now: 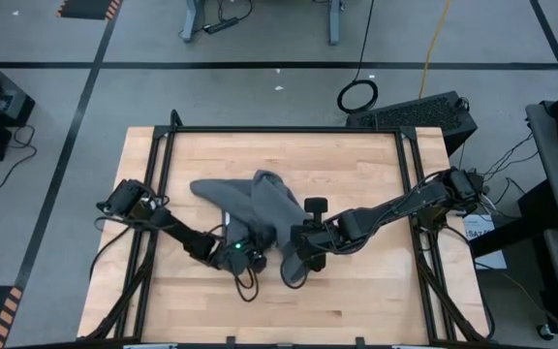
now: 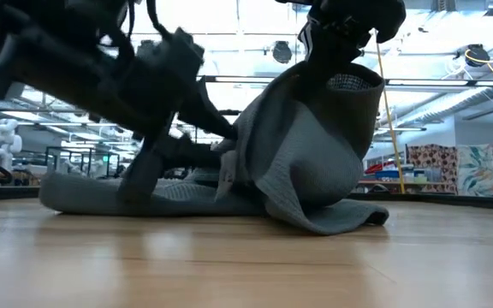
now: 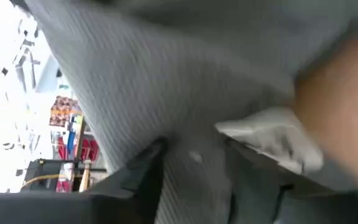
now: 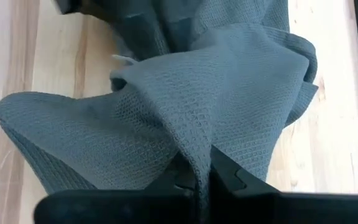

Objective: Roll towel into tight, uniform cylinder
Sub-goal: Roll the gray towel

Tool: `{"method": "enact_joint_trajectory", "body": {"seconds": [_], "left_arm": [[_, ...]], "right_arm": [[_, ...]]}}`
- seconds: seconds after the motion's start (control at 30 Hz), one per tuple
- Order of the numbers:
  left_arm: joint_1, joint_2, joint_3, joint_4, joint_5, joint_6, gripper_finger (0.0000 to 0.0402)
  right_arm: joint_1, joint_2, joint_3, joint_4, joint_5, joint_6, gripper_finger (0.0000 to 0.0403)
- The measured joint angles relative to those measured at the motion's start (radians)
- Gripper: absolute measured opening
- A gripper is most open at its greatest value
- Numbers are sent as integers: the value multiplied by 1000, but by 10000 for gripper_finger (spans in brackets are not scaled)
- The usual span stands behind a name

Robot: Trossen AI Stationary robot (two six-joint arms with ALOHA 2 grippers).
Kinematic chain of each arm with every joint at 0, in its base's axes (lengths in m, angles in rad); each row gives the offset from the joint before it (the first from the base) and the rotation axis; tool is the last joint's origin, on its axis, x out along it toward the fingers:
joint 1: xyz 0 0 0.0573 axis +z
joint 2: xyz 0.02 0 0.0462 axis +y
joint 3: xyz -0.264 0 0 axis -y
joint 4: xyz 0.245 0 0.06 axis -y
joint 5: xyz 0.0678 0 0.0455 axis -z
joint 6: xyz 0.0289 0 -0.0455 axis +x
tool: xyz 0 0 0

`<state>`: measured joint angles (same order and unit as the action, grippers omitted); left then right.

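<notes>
High view: towel (image 1: 260,206), dark grey, bunched near middle of wooden table (image 1: 356,291), unrolled, draped in loose folds. Left gripper (image 1: 242,254) low at towel's near-left edge; right gripper (image 1: 296,254) just beside it at near-right edge, a flap of cloth hanging below it.

Low view: towel (image 2: 306,154) partly flat on table (image 2: 229,265), one portion lifted into a tall peak under right gripper (image 2: 342,51) at upper right. Left gripper (image 2: 221,150) reaching in level from the left, at the raised fold; fingertips hidden among cloth here.

Left wrist view: towel (image 3: 185,68) filling most of frame, ribbed weave close up. Dark fingers (image 3: 143,168) either side of a fold, apparently closing on it, though blur leaves this less than certain. Small white tag (image 3: 272,140) just beside the fold.

Right wrist view: right gripper (image 4: 202,174) pressed together on a narrow ridge of towel (image 4: 179,106), cloth fanning outward from the pinch over the table (image 4: 61,56).
</notes>
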<state>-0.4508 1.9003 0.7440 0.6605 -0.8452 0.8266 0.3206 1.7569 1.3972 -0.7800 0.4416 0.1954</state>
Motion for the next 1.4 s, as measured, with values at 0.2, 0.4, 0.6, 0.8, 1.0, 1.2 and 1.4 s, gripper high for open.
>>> {"method": "enact_joint_trajectory", "body": {"seconds": [0.2, 0.4, 0.6, 0.8, 1.0, 1.2, 1.4], "left_arm": [[-51, 0, 59, 4, -82, -9, 65], [-104, -41, 69, 13, -128, -133, 81], [-115, -67, 69, 9, -103, -404, 148], [-83, -23, 68, 10, -79, -588, 225], [-62, -3, 69, 65, -82, -627, 244], [-46, -3, 69, 88, -158, -639, 228], [-71, -28, 68, 84, -186, -477, 79]], "right_arm": [[0, 0, 0, 0, -2, 27, 4], [0, 0, 0, 1, 2, 42, 4], [-1, 1, 0, 8, 10, 75, 4], [-1, 1, 0, 22, 12, 81, 4], [-1, 1, 0, 31, 58, 81, 4], [-1, 1, -1, 41, 58, 81, 4], [1, 1, -1, 46, 57, 81, 4]]}}
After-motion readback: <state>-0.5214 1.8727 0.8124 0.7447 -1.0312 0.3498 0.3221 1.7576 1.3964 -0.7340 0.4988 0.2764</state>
